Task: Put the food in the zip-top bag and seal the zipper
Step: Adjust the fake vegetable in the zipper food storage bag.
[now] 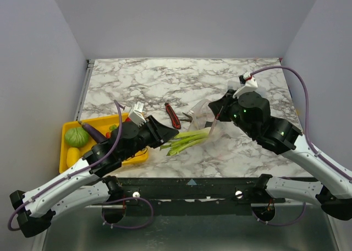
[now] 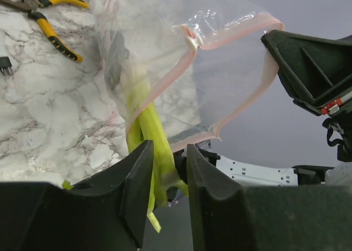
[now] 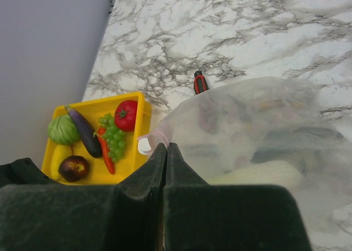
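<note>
My left gripper (image 1: 168,133) is closing on the long green celery (image 1: 187,141) and holds its stalk end between the fingers (image 2: 140,163). The celery's (image 2: 149,127) far end is inside the mouth of the clear zip-top bag (image 2: 220,69). The pinkish zipper (image 2: 242,105) hangs open in a loop. My right gripper (image 1: 219,114) is shut on the bag's rim (image 3: 157,138) and holds it up off the table. The bag (image 3: 258,124) shows pale celery through its wall. The tomato (image 3: 126,115) and green grapes (image 3: 113,136) lie in the yellow tray (image 3: 140,99).
The tray (image 1: 65,154) at the left also holds an eggplant (image 3: 85,131), a green vegetable (image 3: 62,130), a red chili and yellow fruit. A red utility knife (image 1: 172,115) and yellow-handled pliers (image 2: 52,33) lie on the marble beside the bag.
</note>
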### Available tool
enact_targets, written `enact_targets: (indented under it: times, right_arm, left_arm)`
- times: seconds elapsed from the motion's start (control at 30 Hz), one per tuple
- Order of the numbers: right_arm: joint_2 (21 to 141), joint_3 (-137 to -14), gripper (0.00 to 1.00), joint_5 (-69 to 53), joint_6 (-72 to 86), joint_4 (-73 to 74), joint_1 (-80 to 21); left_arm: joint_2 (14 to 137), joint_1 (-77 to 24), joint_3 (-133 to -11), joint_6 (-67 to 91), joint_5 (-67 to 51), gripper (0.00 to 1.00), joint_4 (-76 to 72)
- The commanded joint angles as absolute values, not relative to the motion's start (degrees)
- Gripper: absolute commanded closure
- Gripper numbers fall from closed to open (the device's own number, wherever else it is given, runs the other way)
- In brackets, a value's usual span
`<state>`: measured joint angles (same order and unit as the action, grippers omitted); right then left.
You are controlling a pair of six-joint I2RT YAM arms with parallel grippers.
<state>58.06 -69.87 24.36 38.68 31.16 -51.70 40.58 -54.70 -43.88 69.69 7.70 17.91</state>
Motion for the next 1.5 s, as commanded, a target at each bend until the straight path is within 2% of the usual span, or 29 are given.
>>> enact_targets:
  times: [0.0, 0.17, 0.2, 0.57, 0.8, 0.9, 0.93, 0.97, 1.0, 1.03, 1.07, 1.23, 1.33, 1.47]
  right_arm:
    - [56.9, -69.5, 1.0, 24.4, 39.8, 28.4, -52.0]
    - [56.1, -68.9, 0.99, 24.7, 41.0, 28.4, -52.0]
    - [55.8, -68.8, 0.99, 24.9, 41.5, 28.2, -52.0]
    - [54.2, -67.2, 0.99, 25.8, 47.5, 26.8, -52.0]
    - [53.0, -66.6, 0.99, 26.2, 48.8, 25.8, -51.9]
    - [52.8, -67.2, 1.0, 26.5, 48.7, 26.0, -51.9]
    - [52.9, -67.5, 0.99, 26.3, 48.4, 25.9, -52.0]
    - [53.1, -67.7, 0.99, 25.8, 48.0, 25.9, -52.0]
    - [53.3, -67.8, 0.99, 25.3, 47.3, 26.0, -52.0]
    - [53.5, -67.9, 0.99, 24.5, 46.7, 26.2, -52.0]
    - [53.9, -68.1, 0.99, 24.0, 45.9, 26.6, -51.9]
    - [55.2, -68.7, 0.99, 20.3, 41.9, 28.2, -52.0]
    - [55.9, -69.4, 0.99, 18.8, 39.5, 29.4, -51.9]
    - [57.3, -71.0, 0.99, 18.9, 38.1, 31.5, -52.0]
  left_arm:
    - [39.9, -54.5, -48.1, 62.9, 7.6, 0.73, 16.7]
    - [40.8, -54.0, -51.8, 56.1, 7.1, 0.98, 14.6]
    - [41.3, -53.9, -52.8, 55.0, 6.8, 1.0, 14.1]
    - [47.8, -52.2, -64.6, 45.0, -0.7, 1.0, 9.3]
    - [50.1, -52.2, -63.3, 43.8, -6.4, 1.0, 2.8]
    - [49.1, -52.2, -62.9, 43.3, -7.1, 1.0, 4.5]
    - [49.1, -52.2, -64.1, 42.8, -6.0, 0.95, 8.6]
    - [49.4, -52.2, -66.2, 42.0, -4.8, 0.77, 14.0]
    - [50.4, -52.2, -68.6, 39.9, -4.3, 0.53, 21.9]
    - [51.5, -52.2, -71.1, 36.7, -5.1, 0.4, 27.5]
    - [52.8, -52.2, -72.8, 32.4, -7.0, 0.35, 34.0]
    - [55.9, -52.1, -72.5, 19.2, -6.6, 0.22, 50.2]
    - [55.8, -52.1, -68.9, 13.2, -8.9, 0.14, 49.6]
    - [59.4, -52.1, -67.1, 8.0, -17.7, 0.14, 49.2]
